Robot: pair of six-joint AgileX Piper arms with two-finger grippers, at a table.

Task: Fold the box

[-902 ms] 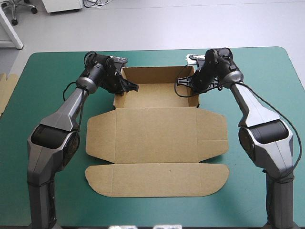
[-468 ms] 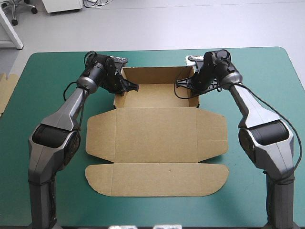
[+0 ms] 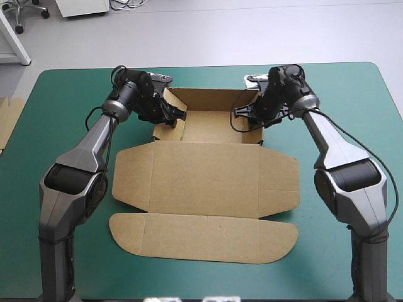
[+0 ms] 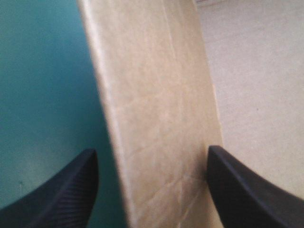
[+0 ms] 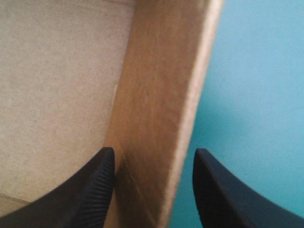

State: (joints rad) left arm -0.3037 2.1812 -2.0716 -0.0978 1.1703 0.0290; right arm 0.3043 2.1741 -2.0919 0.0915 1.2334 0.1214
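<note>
Teal-green cover (image 3: 69,207) lies under everything, and on it the brown box (image 3: 208,179) is spread from between the two grippers back toward the robot. Compared with just before, the whole sheet has been dragged a little. The lid panel (image 3: 204,176) and its rounded front flap (image 3: 201,236), both nearer the robot than the grippers, are now skewed, the flap swung toward the left arm's side. The tray (image 3: 214,126) between the grippers has been narrowed, and its left side wall (image 3: 167,129) has been brought inward. That wall is straddled by the left gripper (image 3: 178,115), whose black fingers (image 4: 61,190) are held apart, with cover beside one and tray floor beside the other. The right side wall (image 3: 257,126) is straddled likewise by the right gripper (image 3: 242,112), also spread, with nothing pinched. It is judged that the side walls are being raised and tucked, while the lid is not yet handled.
</note>
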